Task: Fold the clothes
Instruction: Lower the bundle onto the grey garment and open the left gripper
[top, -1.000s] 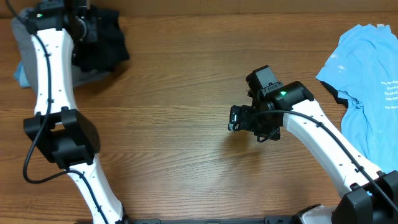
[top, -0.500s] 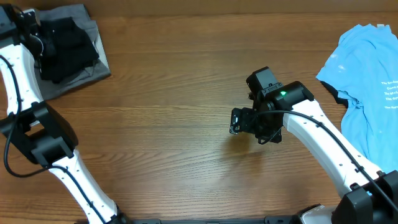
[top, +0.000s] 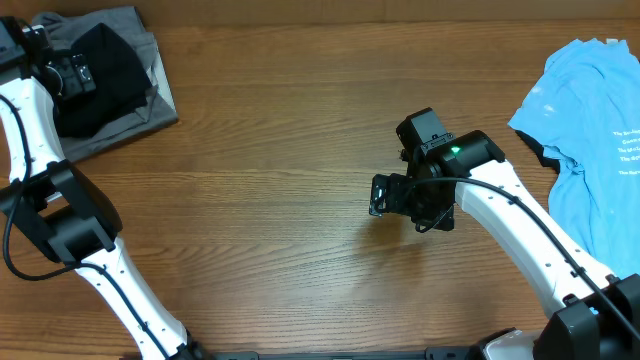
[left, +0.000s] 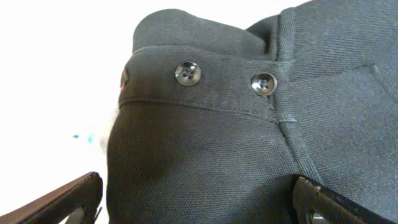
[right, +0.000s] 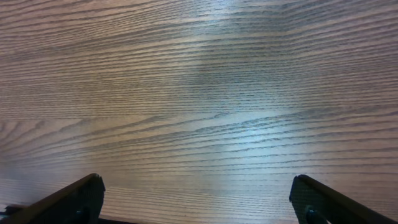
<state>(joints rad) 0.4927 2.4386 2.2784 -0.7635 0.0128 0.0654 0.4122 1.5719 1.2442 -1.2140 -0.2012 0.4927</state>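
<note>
- Your left arm was stretched to the table's (top: 280, 180) far-left corner, with the left gripper (top: 72, 76) over the dark buttoned garment (left: 205, 155), fingers spread.
- Your right gripper (top: 378, 194) hovered mid-table, fingers spread, well apart from the blue T-shirt (top: 590, 120).

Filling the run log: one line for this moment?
left gripper open, at gray garment | right gripper open, empty, over table | blue shirt unfolded

White print (top: 628, 150) on the blue T-shirt (top: 585, 120) is unreadable.
</note>
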